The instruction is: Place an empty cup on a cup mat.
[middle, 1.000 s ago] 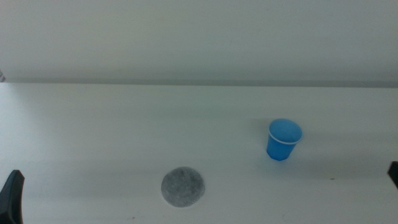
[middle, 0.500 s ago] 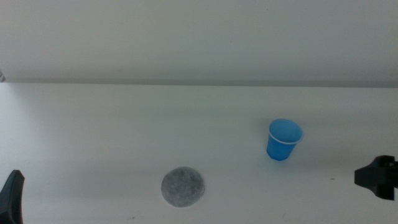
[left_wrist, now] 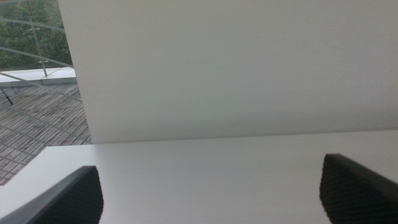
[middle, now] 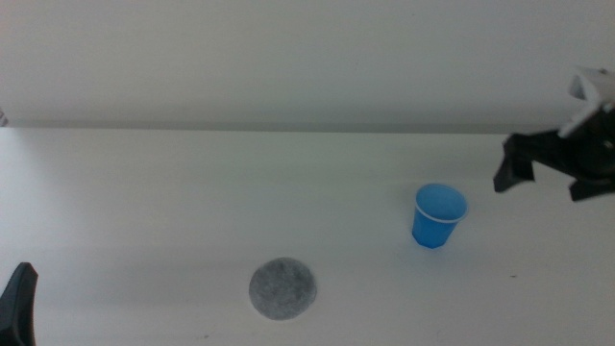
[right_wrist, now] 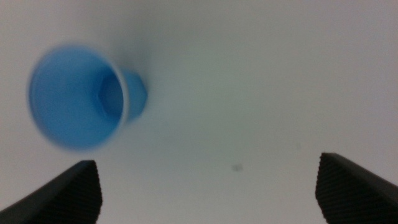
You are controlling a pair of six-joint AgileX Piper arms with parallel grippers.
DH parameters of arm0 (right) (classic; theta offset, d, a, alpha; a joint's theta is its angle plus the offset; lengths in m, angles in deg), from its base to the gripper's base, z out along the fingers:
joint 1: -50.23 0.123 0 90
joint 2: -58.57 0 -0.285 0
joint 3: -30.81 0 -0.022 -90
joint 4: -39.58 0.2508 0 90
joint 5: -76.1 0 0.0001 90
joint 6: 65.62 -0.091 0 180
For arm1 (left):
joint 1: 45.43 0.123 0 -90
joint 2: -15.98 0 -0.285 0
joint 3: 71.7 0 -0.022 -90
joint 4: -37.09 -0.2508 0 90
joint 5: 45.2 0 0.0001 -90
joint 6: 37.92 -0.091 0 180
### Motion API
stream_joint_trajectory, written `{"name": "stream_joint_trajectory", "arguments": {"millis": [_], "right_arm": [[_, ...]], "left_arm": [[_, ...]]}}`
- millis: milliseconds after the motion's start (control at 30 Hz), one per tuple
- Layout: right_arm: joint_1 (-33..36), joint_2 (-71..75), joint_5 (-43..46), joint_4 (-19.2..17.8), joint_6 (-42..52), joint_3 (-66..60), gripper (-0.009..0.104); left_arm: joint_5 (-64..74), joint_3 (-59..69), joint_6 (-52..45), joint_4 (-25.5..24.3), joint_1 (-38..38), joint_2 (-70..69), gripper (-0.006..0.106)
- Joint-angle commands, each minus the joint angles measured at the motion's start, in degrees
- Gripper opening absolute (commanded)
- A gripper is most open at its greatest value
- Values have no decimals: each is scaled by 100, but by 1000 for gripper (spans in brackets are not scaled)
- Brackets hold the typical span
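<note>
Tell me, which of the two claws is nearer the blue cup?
The right gripper, up beside the cup. The left gripper waits at the table's near edge.

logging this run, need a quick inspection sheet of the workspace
surface: white table, bare around the items
job's things: cup upright and empty, apart from the mat, which lies flat with nothing on it
clutter: nothing seen
pincers: right pincer open, in the air beside the cup; left pincer open, waiting at the table's near left edge
cables: nothing seen
surroundings: white wall behind; decking and railing outside, in the left wrist view
</note>
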Motion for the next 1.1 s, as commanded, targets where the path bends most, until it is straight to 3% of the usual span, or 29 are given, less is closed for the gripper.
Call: {"name": "stream_joint_trajectory", "arguments": {"millis": [0, 300, 800, 967, 1067], "right_arm": [[60, -483, -249, -60, -33, 556, 89], [429, -1167, -242, -121, -354, 929, 78], [703, -1750, 164, -144, -488, 929, 76], [703, -2054, 312, -131, -488, 929, 64], [703, -2163, 405, -131, -488, 929, 40]], "left_arm": [[-67, 235, 0, 0, -48, -240, 94], [-67, 235, 0, 0, -48, -240, 94], [-67, 235, 0, 0, -48, -240, 94], [-67, 235, 0, 0, -48, -240, 94], [-67, 235, 0, 0, -48, -240, 94]]}}
